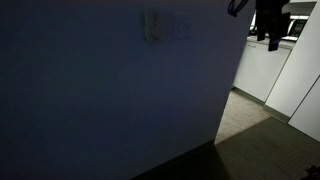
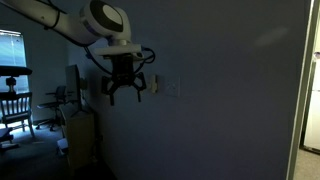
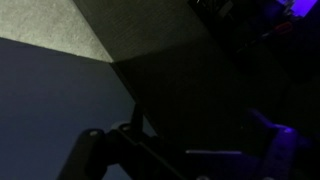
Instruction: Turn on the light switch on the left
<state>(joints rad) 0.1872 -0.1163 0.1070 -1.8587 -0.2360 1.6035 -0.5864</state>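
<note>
The room is dark. Two pale switch plates sit side by side on the wall, and both exterior views show them. The left plate (image 1: 153, 25) is the one nearer the arm in an exterior view (image 2: 155, 87). The right plate (image 1: 183, 28) lies beside it (image 2: 173, 89). My gripper (image 2: 124, 96) hangs off the wall, level with the plates and short of them, its fingers spread open and empty. It shows as a dark shape at the top right in an exterior view (image 1: 268, 28). The wrist view shows the floor, some purple-lit things, and dim wall and finger outlines (image 3: 195, 150).
The wall ends at a corner (image 1: 235, 80), with a lit floor and white cabinets (image 1: 262, 65) beyond it. A chair (image 2: 14, 105), a window (image 2: 10, 48) and a low cabinet (image 2: 82, 135) stand below and behind the arm.
</note>
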